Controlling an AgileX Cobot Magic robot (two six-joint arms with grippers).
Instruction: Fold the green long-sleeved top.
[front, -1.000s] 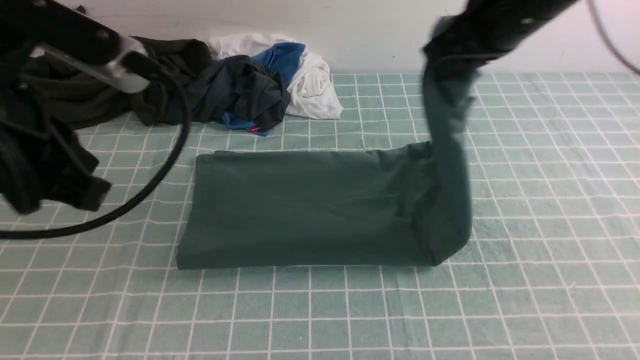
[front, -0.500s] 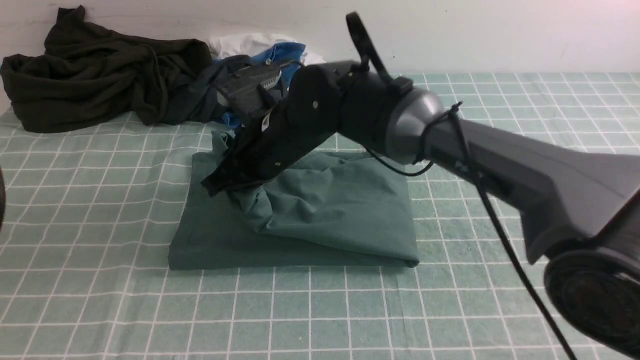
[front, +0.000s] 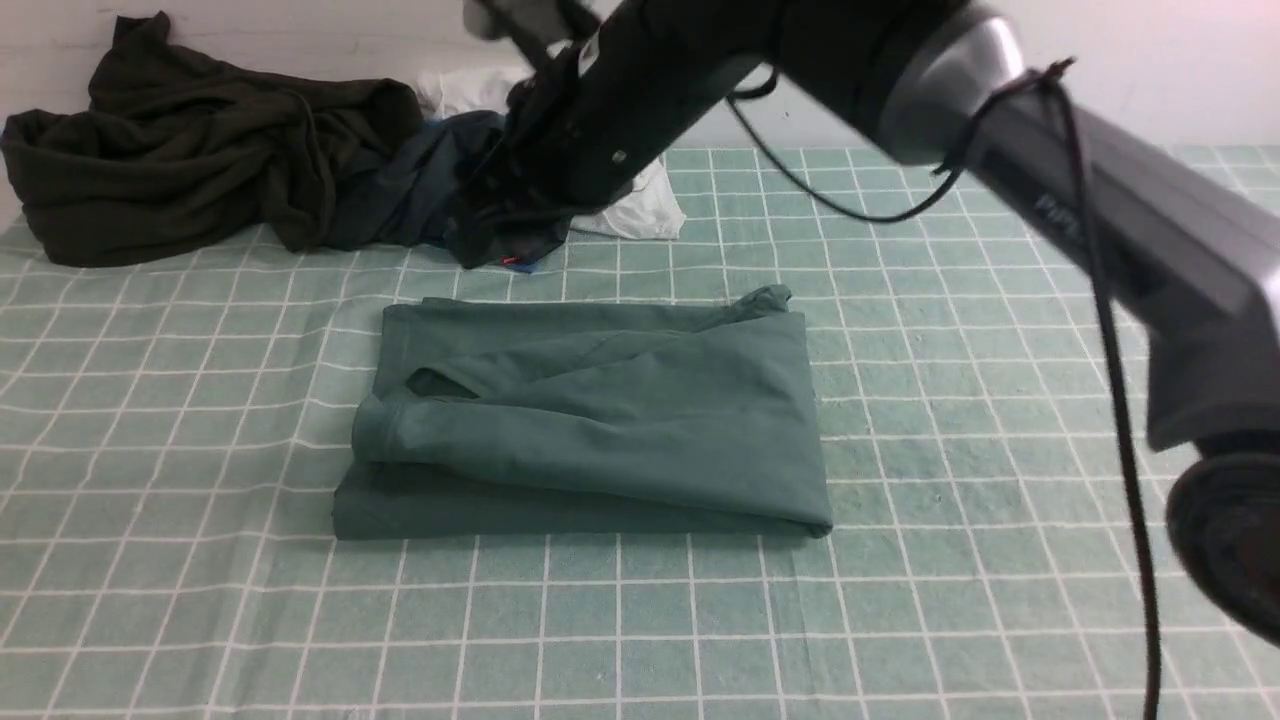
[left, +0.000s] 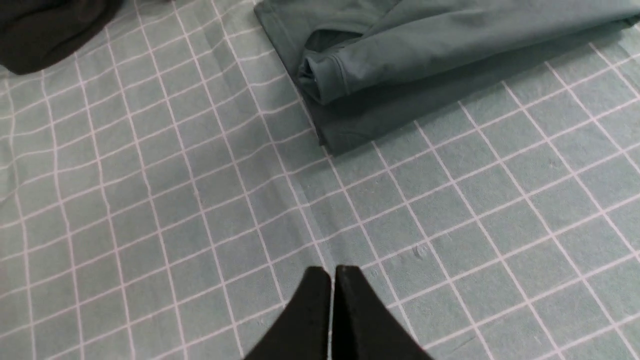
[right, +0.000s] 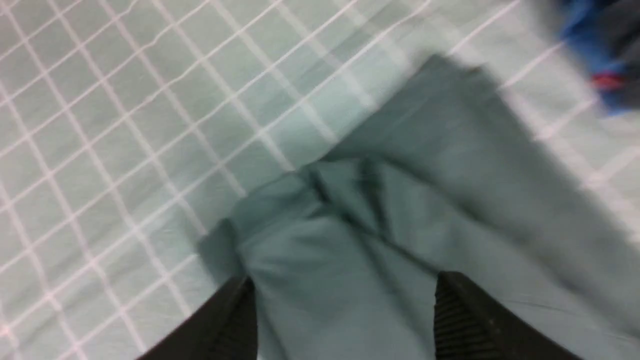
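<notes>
top, green long-sleeved top (front: 600, 420), folded into a rectangle at the middle of the checked cloth (front: 1000, 400).
laid flat, one cuffed sleeve crossing the upper layer toward the left edge. right gripper (right: 345, 280) raised above the top, fingers spread wide, holding nothing. left gripper (left: 330, 272) over bare cloth near the top's left corner, fingers pressed together, empty. heap of dark, blue and white garments (front: 200, 150) behind, by the wall.
</notes>
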